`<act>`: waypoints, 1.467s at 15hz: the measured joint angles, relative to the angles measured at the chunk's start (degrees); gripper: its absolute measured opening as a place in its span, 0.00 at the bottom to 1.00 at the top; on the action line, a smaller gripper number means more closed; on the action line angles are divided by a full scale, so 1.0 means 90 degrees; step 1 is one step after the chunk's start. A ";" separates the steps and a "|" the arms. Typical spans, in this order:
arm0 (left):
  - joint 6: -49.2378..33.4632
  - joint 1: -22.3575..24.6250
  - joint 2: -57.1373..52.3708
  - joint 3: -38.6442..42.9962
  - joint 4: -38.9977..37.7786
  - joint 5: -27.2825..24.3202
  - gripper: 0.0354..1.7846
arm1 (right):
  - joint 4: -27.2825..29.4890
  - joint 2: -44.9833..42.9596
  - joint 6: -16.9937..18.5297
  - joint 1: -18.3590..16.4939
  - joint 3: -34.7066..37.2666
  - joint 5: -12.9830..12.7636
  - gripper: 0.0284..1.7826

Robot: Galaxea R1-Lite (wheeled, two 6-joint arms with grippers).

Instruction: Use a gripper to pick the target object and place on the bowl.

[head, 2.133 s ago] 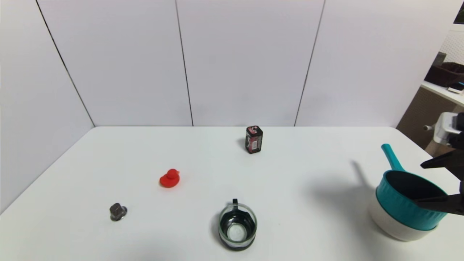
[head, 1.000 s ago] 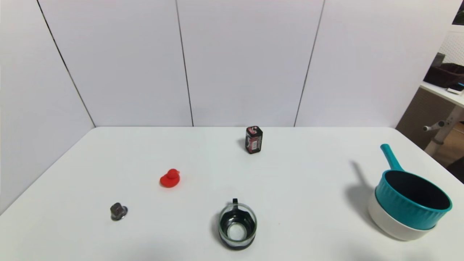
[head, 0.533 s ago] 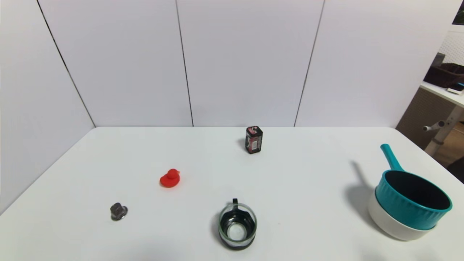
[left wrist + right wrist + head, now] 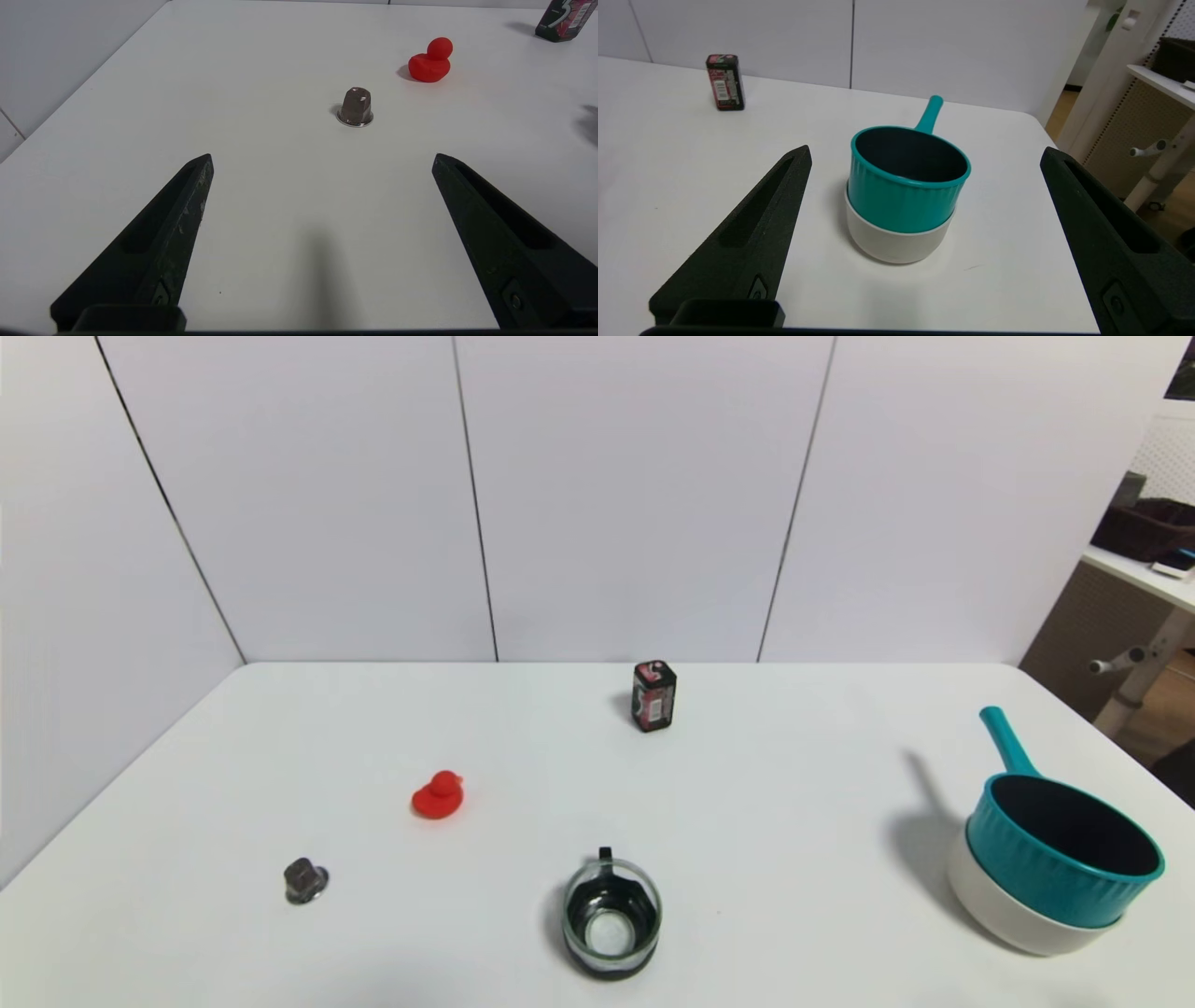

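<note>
Teal against cream: the saucepan (image 4: 1064, 849) sits nested in the bowl (image 4: 1018, 910) at about four o'clock on the bench (image 4: 747, 784), its stick handle pointing toward twelve. Two seconds back the right hand's dark fingers straddled the pan's rim in the head view; since then they have left that view, and pan and bowl have not shifted.

Counted across the bench: one saucepan, one bowl, one glass mug (image 4: 611, 919) at six o'clock, one red duck (image 4: 437, 795) toward nine, one small metal capsule (image 4: 304, 880) at about eight, one dark red-labelled box (image 4: 653, 696) at twelve.

The right hand (image 4: 924, 156) hovers low over the bench edge, level, facing the pan from the near side, its fingers (image 4: 752, 233) spread wide and gripping nothing. The left hand (image 4: 322, 161) likewise hangs low over the bench, fingers (image 4: 159, 242) wide apart and empty, aimed at the capsule and the duck beyond it.
</note>
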 joint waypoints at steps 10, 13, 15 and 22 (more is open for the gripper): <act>-0.0003 0.0000 0.0000 0.0000 0.0000 -0.0001 0.94 | 0.1307 -0.1517 0.0398 0.0122 0.0918 0.0003 0.95; -0.0003 0.0000 0.0000 0.0000 0.0000 -0.0001 0.94 | 0.1308 -0.1562 0.0549 0.0122 0.0924 -0.0015 0.95; -0.0003 0.0000 0.0000 0.0000 0.0000 -0.0001 0.94 | 0.1319 -0.1567 0.0549 0.0122 0.0924 -0.0033 0.95; 0.0000 0.0000 0.0000 0.0000 0.0000 -0.0001 0.94 | 0.1308 -0.1567 0.0582 0.0122 0.0926 -0.0034 0.95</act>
